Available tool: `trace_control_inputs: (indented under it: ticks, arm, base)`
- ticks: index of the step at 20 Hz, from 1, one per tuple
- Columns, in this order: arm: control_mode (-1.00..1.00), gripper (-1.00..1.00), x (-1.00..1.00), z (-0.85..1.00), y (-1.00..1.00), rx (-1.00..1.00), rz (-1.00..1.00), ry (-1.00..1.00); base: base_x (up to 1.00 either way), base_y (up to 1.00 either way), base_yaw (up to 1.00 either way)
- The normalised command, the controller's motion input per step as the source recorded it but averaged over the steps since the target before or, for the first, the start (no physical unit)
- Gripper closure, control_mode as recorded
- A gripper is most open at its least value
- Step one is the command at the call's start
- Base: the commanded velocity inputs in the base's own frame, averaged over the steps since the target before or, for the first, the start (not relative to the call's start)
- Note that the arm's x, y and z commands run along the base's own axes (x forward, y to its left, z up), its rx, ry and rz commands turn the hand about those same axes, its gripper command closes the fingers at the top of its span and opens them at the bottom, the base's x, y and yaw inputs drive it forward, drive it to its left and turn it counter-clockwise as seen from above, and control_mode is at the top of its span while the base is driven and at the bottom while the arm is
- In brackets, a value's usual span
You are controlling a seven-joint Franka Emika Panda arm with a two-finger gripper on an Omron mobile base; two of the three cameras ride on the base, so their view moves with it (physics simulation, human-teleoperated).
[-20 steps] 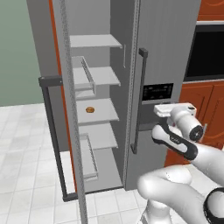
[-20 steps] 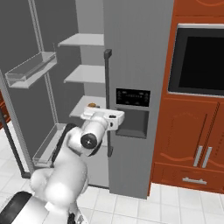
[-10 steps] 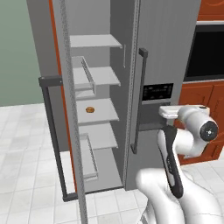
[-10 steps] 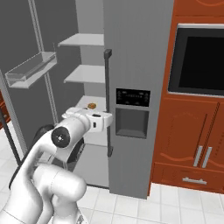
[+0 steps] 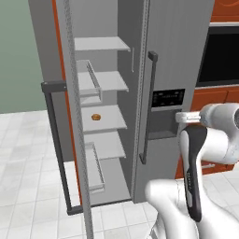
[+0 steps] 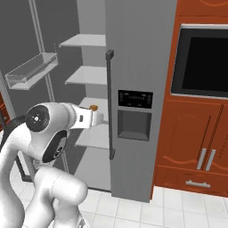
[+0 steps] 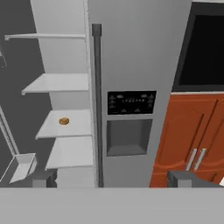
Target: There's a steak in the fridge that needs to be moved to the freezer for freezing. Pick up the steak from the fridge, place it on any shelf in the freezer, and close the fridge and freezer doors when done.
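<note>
The tall grey unit has its narrower left compartment, the freezer (image 5: pixel 105 140), standing open, with bare pale grey shelves (image 7: pixel 61 83). One shelf (image 5: pixel 107 122) carries a small orange-tan piece (image 5: pixel 95 116) (image 7: pixel 64 121). The fridge door (image 6: pixel 138 53), with a black dispenser panel (image 7: pixel 131 103) and a dark bar handle (image 5: pixel 148 107), is closed. The steak is hidden. My gripper (image 7: pixel 113 180) is open and empty. It hangs in front of the dispenser door, apart from it and about level with the panel. My hand (image 6: pixel 91 118) points at the unit.
The open freezer door (image 5: pixel 74 154) juts out at the left with clear bins (image 6: pixel 31 71) and its handle (image 5: pixel 53 140). A black wall oven (image 6: pixel 205 62) and red-brown cabinets (image 6: pixel 191 147) stand to the right of the unit. Pale floor tiles (image 5: pixel 28 163) lie below.
My arm's upper links have swung upward and round, while the hand has stayed near the dispenser door. The gripper stays open. The doors and the orange piece have not moved.
</note>
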Motion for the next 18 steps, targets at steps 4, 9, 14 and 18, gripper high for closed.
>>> trace_control_inputs:
  ticks: [4,9,14,18]
  arm:
    - [-1.0,-1.0,-0.2,-0.28,0.85,-0.01,0.0,0.0]
    - [-1.0,-1.0,-0.02,-0.64,1.0,0.0,-0.01,-0.09]
    - [-1.0,-1.0,-0.34,-0.48,0.77,0.0,-0.03,-0.11]
    - [-1.0,-1.0,-0.41,-0.34,0.65,0.02,-0.03,0.0]
  base:
    - [0.0,0.0,0.0]
    - [0.0,0.0,0.0]
    - [0.0,0.0,0.0]
    - [0.0,0.0,0.0]
